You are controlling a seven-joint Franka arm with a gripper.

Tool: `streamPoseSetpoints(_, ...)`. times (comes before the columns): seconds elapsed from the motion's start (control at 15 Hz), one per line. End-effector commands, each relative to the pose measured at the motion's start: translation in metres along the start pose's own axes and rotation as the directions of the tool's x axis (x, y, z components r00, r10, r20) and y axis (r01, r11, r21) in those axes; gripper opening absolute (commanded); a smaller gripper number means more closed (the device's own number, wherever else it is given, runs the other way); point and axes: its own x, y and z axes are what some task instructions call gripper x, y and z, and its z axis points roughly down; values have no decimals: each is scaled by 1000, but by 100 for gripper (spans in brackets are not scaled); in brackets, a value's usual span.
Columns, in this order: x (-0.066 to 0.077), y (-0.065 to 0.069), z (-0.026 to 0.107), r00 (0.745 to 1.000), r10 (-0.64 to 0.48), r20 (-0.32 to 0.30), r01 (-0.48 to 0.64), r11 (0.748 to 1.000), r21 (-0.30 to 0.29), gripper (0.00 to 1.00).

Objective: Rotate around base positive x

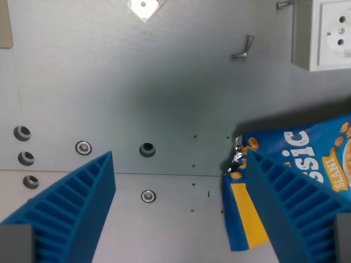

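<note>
The grey metal table (164, 82) fills almost the whole wrist view, and a thin seam crosses it from side to side in the lower half. Next in size is the hand (184, 211): its two blue ribbed fingers (77, 205) rise from the bottom corners, one at the wrist view's left and one at the wrist view's right. They stand wide apart and the gap between them holds nothing, so the hand is released.

A blue and yellow snack bag (307, 148) lies on the table at the wrist view's right. The right finger covers a part of it in the picture, but I cannot tell if the finger touches the bag. The crimped end of the bag points to the middle of the view.

In the upper right corner there is a white power socket (334, 33) in a grey frame. A small metal bolt (244, 49) lies on the table just to the left of it.

Several round screw heads and holes (147, 149) sit in the table near the seam, most of them at the wrist view's left. A small white plate (144, 7) is at the top edge.
</note>
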Motion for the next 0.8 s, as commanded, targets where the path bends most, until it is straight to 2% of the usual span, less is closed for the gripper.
streamPoseSetpoints(0.07, 0, 2, -3, 1000, -8, -18, 10, 991, 133, 100)
streamPoseSetpoints(0.8, 0, 2, -3, 1000, -8, -28, 15, 961, 276, 100)
